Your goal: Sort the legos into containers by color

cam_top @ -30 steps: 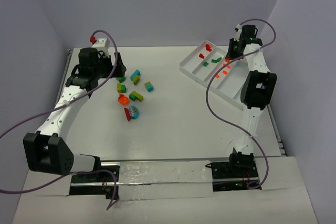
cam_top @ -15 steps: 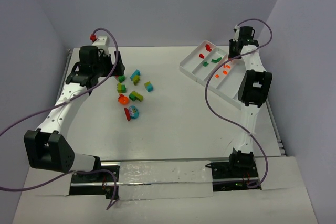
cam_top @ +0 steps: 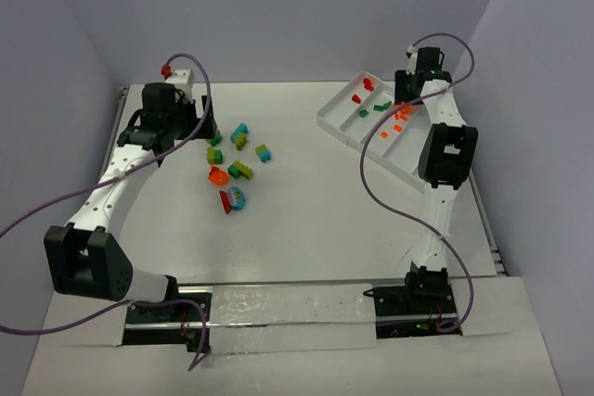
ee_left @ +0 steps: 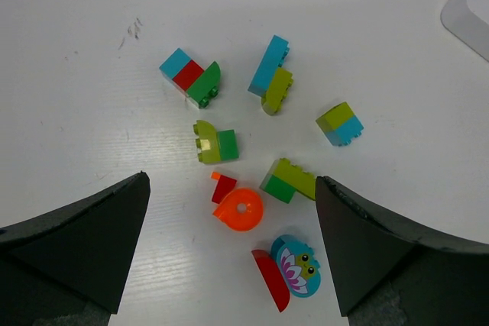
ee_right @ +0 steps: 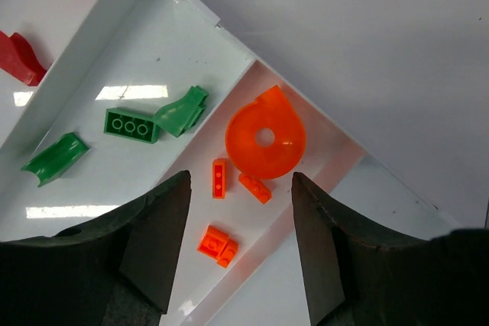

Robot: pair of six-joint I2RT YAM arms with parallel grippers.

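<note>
Several loose legos (ee_left: 279, 85) lie in a cluster on the table, among them an orange round piece (ee_left: 240, 209), a red wedge (ee_left: 270, 279) and a cyan flower brick (ee_left: 298, 265). My left gripper (ee_left: 231, 181) hangs open above this cluster (cam_top: 240, 170), touching nothing. My right gripper (ee_right: 240, 179) stands open over the white tray's (cam_top: 327, 118) containers. Below it an orange round piece (ee_right: 265, 143) lies free in the orange compartment with small orange bricks (ee_right: 217, 244). Green bricks (ee_right: 132, 124) fill the neighbouring compartment, and red pieces (ee_right: 21, 57) the one beyond.
The tray sits at the table's far right, angled, with its far end near the back wall (cam_top: 297, 6). Purple cables (cam_top: 380, 183) loop beside both arms. The side walls stand close to the table edges.
My right gripper has opened, and the orange round piece now lies loose in the tray. That arm shifted slightly toward the tray's far end. The left arm barely moved.
</note>
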